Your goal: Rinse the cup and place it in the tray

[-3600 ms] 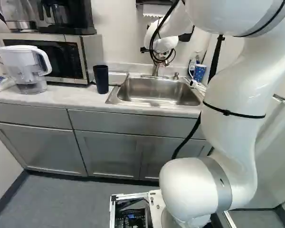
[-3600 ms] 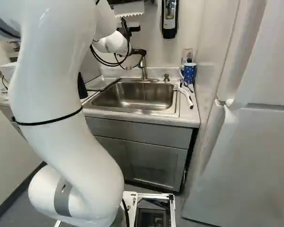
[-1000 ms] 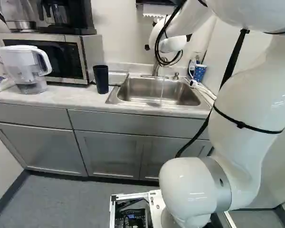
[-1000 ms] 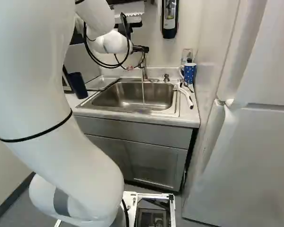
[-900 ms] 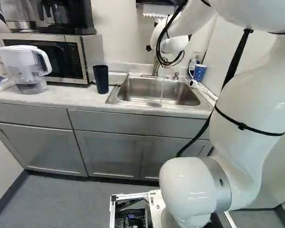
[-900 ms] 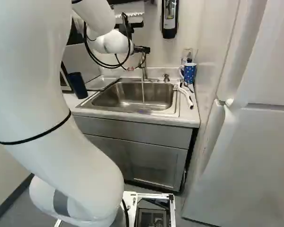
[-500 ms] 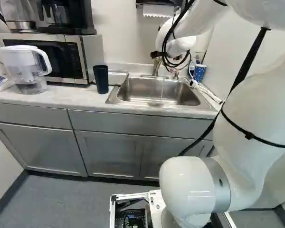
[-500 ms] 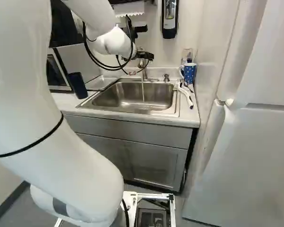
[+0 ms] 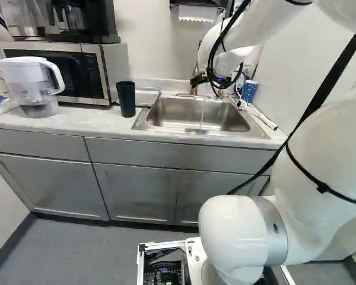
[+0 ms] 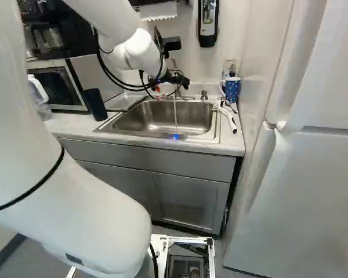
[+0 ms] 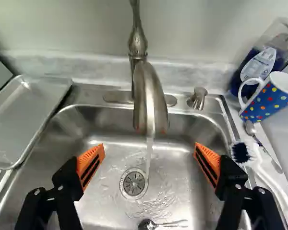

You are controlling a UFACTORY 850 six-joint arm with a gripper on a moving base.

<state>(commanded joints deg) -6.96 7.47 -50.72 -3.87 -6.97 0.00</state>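
Above the back of the sink, by the faucet, hangs my gripper. Its orange-padded fingers stand wide open in the wrist view, with nothing gripped; the gripper is over the basin. Water runs from the faucet beyond the fingers, down beside the drain. A blue mug with colourful dots stands on the counter, right of the sink in the right base view. The black cup is upright on the sink's other side, near the shallow metal tray.
A spoon lies in the basin. Beside the mug are a blue soap bottle, another spoon and a white-handled brush. A microwave and a water pitcher stand farther along. The fridge flanks the counter.
Water now streams from the faucet; it did not in the earliest frames. My arm has drawn back and the gripper has come lower, slightly rightward in the base views. The base has stayed still.
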